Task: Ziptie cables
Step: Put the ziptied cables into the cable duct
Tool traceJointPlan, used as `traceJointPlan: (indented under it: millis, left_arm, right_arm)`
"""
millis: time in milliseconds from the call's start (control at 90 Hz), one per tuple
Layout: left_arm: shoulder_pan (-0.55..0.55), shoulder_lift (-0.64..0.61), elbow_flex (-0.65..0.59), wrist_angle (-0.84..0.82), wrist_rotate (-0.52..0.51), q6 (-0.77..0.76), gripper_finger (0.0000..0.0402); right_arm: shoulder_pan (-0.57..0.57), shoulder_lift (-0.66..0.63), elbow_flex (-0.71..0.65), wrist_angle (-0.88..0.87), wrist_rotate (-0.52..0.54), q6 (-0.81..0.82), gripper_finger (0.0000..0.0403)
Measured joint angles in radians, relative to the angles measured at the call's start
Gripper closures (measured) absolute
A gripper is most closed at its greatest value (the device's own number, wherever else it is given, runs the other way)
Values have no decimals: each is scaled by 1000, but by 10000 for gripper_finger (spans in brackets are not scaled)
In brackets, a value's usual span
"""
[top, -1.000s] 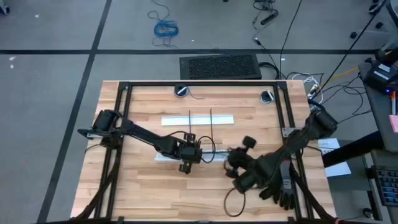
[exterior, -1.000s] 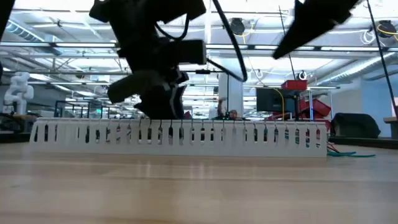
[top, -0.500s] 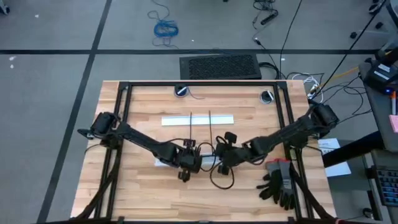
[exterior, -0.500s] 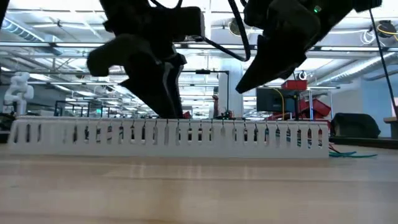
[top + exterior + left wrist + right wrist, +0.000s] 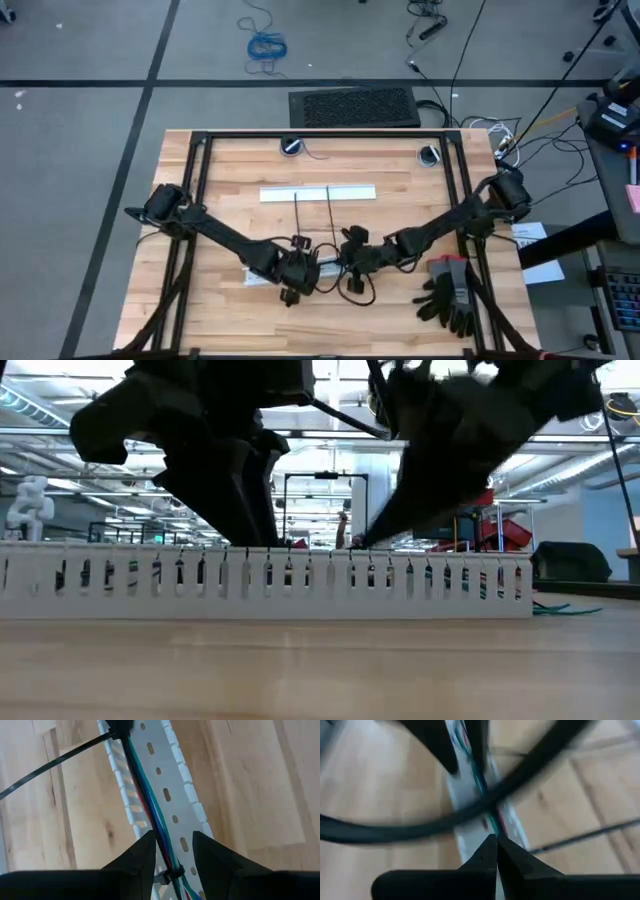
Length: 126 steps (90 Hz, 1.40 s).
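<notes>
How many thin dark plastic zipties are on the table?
2. One thin dark plastic ziptie runs from the near white slotted strip toward the far one; the other lies beside it.

I see blue, green and red cables (image 5: 152, 815) in a white slotted strip (image 5: 172, 785), black zipties (image 5: 50, 762), pale wood table (image 5: 250, 780).

Both arms are matte black, built of slim tubular links joined by chunky rounded joints. The left arm (image 5: 215, 235) and the right arm (image 5: 440, 225) each carry a bulky black block near the wrist. A thin black cable (image 5: 355, 290) loops loosely off the right wrist. The left gripper's fingers (image 5: 132, 865) are smooth, dark, tapering wedges; the right gripper's fingers (image 5: 485, 857) narrow to fine points.
</notes>
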<state>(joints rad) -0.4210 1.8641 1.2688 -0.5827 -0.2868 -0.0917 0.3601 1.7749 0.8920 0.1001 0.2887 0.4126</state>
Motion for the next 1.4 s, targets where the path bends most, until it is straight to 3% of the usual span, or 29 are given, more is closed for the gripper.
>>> traceJointPlan:
  millis: [300, 444, 611, 878, 989, 1178, 1400]
  left_arm:
    - [-6, 0, -16, -16, 50, 22, 274]
    - [-9, 0, 18, -140, 50, 14, 274]
    - [-25, -1, 100, -248, 1, -7, 274]
    - [-62, -1, 144, -244, -16, 2, 274]
    - [-86, -1, 144, -259, -86, -27, 274]
    - [-170, -16, 144, -439, -320, -212, 274]
    - [-262, -14, 96, -403, -360, -404, 274]
  right_arm:
    - [2, 56, 14, -35, -7, 54, 402]
    - [9, 24, 11, -71, -7, 55, 402]
    - [9, 18, 11, -95, -7, 64, 402]
    - [27, 18, 10, -76, -3, 69, 402]
    - [44, 18, 11, -46, 1, 68, 403]
    - [76, 18, 11, 56, 56, 73, 403]
    - [103, 16, 59, 107, 126, -1, 403]
